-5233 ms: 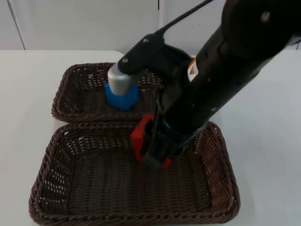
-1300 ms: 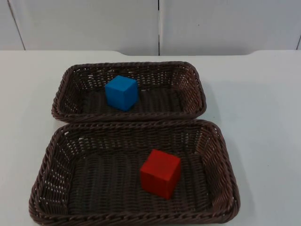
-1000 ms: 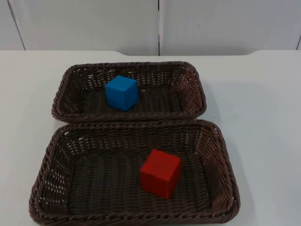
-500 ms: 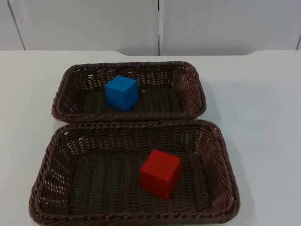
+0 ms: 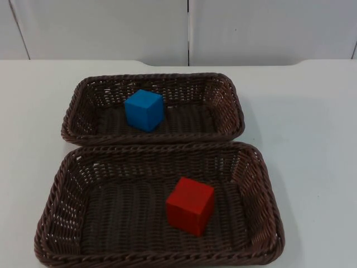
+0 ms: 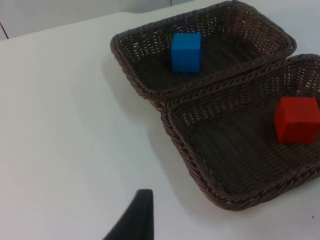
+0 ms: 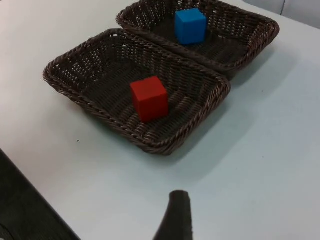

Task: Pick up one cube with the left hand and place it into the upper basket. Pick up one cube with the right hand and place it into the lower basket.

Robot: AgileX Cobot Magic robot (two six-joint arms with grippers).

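So both cubes are sitting where the task wants them: the blue cube (image 5: 144,110) is resting on the floor of the upper basket (image 5: 234,106), toward its left half, and the red cube (image 5: 190,205) is sitting in the lower basket (image 5: 268,223), a bit right of the middle and turned slightly off square with the rim. The two wicker baskets are lying long side to long side, rims touching, on the white tabletop (image 5: 312,139). Neither cube is touching a basket wall as far as I can make out. The left claw (image 6: 131,220) is hanging over bare tabletop well clear of the baskets, with the blue cube (image 6: 186,52) lying ahead of it and the red cube (image 6: 297,119) further off to the side. The right claw (image 7: 175,216) is doing the same on the other side, well apart from the lower basket, and from there the red cube (image 7: 148,98) is the nearer one with the blue cube (image 7: 190,25) beyond it. One black fingertip of each claw is poking into view, so I honestly can't tell whether either one is spread or pressed together. Nothing is being pinched, that much looks safe to say. To me both arms are just waiting and the job looks finished.
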